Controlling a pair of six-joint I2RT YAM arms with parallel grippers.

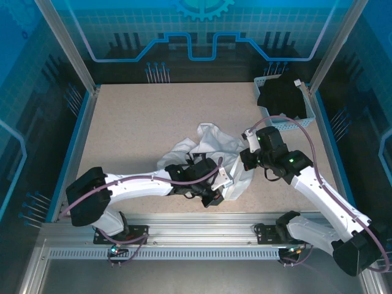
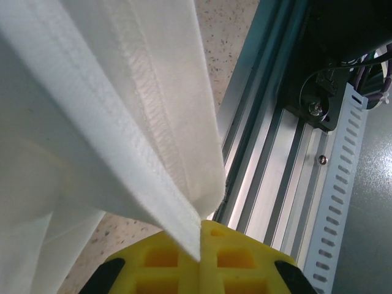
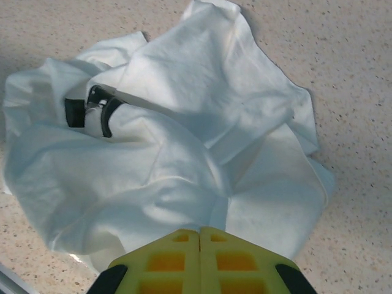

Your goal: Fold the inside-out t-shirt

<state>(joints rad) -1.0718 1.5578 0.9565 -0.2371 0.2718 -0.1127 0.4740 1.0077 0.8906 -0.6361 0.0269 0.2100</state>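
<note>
Black garment (image 1: 283, 98) fills basket (image 1: 264, 82); t-shirt (image 1: 211, 139) on table (image 1: 135, 122).

White-shelled left arm (image 1: 138, 185) & right arm (image 1: 318, 191), w/ black joint housings and grey-purple cables looped alongside. Green LEDs dot the right wrist; right gripper (image 3: 199, 231) has yellow, grid-moulded fingers (image 3: 165, 260).

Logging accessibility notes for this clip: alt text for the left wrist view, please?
The left claw, its yellow pads closed, pinches a stitched hem of the white inside-out t-shirt, which spreads across the upper left. To the right lie the speckled table and an aluminium frame rail.
</note>
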